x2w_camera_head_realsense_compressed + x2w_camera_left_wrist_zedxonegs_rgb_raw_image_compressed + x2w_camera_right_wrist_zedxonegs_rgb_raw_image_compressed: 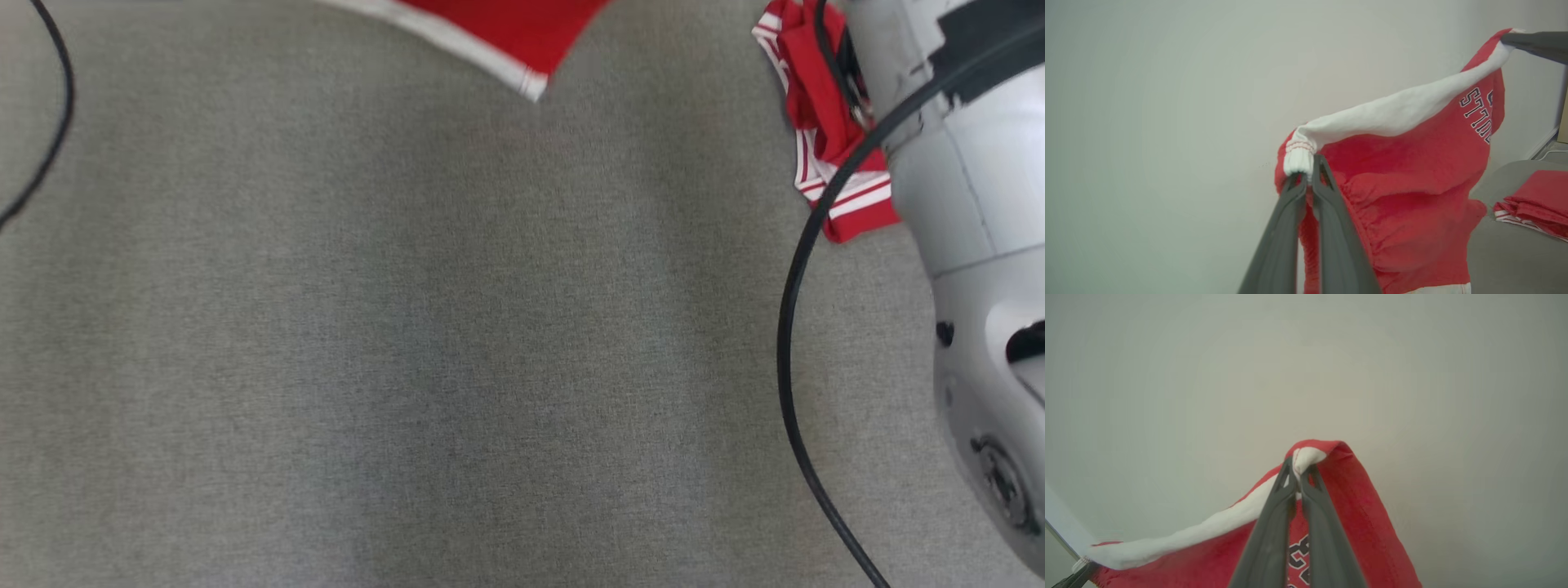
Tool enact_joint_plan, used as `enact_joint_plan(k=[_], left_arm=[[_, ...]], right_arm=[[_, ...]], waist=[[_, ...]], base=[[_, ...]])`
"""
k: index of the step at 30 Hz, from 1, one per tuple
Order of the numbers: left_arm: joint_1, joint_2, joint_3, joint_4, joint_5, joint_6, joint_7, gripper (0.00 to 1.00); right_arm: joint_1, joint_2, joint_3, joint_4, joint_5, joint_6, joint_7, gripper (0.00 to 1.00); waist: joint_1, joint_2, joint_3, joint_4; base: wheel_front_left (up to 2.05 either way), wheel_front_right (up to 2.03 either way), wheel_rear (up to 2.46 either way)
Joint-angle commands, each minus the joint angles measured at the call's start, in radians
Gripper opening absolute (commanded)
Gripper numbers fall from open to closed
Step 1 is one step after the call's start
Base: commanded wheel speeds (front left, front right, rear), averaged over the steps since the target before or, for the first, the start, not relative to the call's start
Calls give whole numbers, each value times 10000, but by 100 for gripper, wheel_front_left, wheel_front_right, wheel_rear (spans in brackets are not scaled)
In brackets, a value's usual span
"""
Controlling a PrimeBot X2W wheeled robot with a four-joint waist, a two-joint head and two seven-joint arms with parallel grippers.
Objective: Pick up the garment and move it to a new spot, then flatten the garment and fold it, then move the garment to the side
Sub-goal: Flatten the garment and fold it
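The garment (1412,192) is a red sweatshirt with a white sleeve and black lettering. It hangs in the air, stretched between both grippers in front of a pale wall. My left gripper (1309,171) is shut on its white ribbed cuff. My right gripper (1299,465) is shut on a bunched red and white edge of the garment (1355,506). In the left wrist view the right gripper (1506,38) shows at the top right, pinching the far end. The left gripper (1079,569) shows at the lower left of the right wrist view. The garment's white-edged hem (506,28) dips into the top of the head view.
The grey cloth-covered table (424,343) spreads below. Another red garment with white stripes (824,139) lies bunched at its far right, seen also as a red pile (1535,204). My pale right forearm (963,163) and its black cable (792,310) stand at the right; another cable (57,122) curves at the left.
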Motion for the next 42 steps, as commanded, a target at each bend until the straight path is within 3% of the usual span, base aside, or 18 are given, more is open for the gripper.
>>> enact_joint_plan(k=[1,6,11,16,22,26,36,42], left_arm=[[-375,-6,-132,233,-74,13,-154,0],[-1188,-316,-151,1092,-331,13,-1021,0],[-1400,-395,-663,1522,-496,13,-1602,0],[-1023,-227,-1233,1333,-794,13,-2055,0],[300,205,-1094,387,-815,35,-2183,0],[2091,440,-311,-922,-850,441,-2190,0],[7629,866,980,-4584,-375,2196,-2192,0],[10110,250,1627,-5496,30,2657,-2194,0]], right_arm=[[-383,84,-5,265,10,-1,-255,0],[-1508,71,225,966,-352,-2,-1144,0],[-1690,159,690,1088,-285,-1,-1296,0],[-1157,109,1505,845,71,-1,-1166,0],[303,-150,2738,-125,687,-1,-1164,0],[1782,-595,3542,-987,1111,-1,-1217,0],[5655,-2123,4131,-3244,1662,-1,-1401,0],[7886,-2877,3974,-4595,1699,-2,-1304,0]], waist=[[-4,-2,388,-178],[-4,-2,741,35],[-4,-2,1167,191],[-4,-2,1452,315],[-4,-2,1038,205],[-4,-2,492,145],[-4,-2,-646,361],[-4,-2,-1075,468]], base=[[0,0,0],[0,0,0],[0,0,0],[0,0,0],[0,0,0],[0,0,0],[0,0,0],[0,0,0]])
